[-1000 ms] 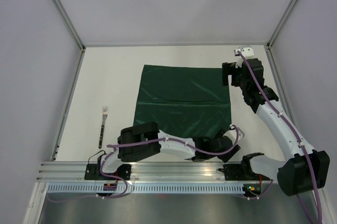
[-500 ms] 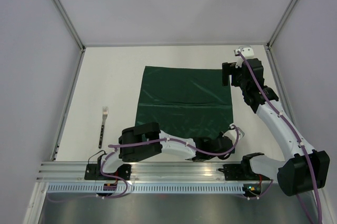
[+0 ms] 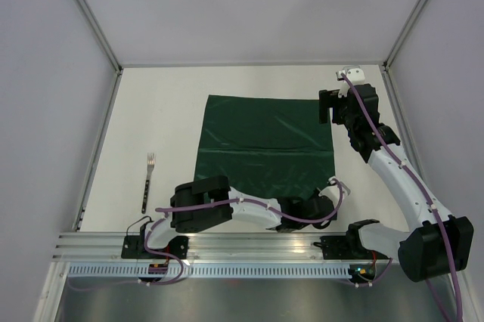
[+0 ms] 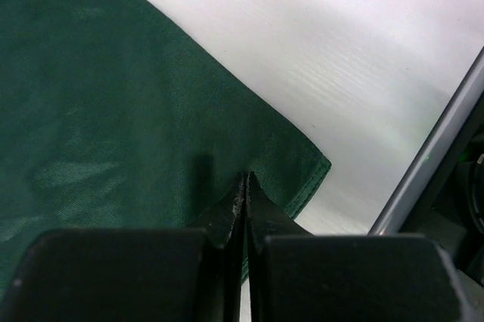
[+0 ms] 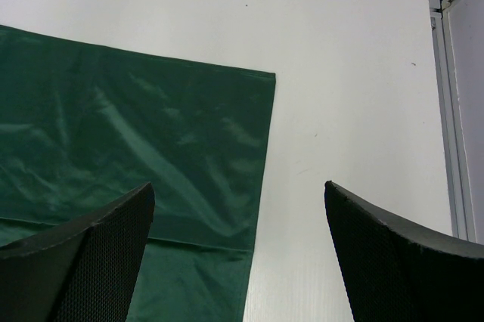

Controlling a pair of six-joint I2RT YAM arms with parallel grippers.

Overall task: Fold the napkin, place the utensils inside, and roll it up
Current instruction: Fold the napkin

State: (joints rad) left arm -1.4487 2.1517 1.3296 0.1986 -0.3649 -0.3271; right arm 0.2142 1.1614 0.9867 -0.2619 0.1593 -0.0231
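Observation:
The dark green napkin [image 3: 265, 144] lies spread flat mid-table, with a crease across its middle. My left gripper [image 3: 329, 186] is down at its near right corner. In the left wrist view the gripper [image 4: 246, 178] is shut, its tips over the napkin [image 4: 113, 95] just inside the hemmed corner. My right gripper [image 3: 325, 106] hovers over the far right corner. In the right wrist view that gripper [image 5: 238, 186] stands wide open and empty, with the napkin's [image 5: 136, 133] right edge running between its fingers. A fork [image 3: 148, 181] lies on the table to the left of the napkin, tines pointing away.
White walls with metal frame posts [image 3: 91, 23] close in the table on the left, back and right. A metal rail [image 3: 227, 243] runs along the near edge by the arm bases and shows in the left wrist view [image 4: 431, 163] close to the napkin corner.
My left gripper has shut at the napkin's near right corner. The right arm and the fork have not moved.

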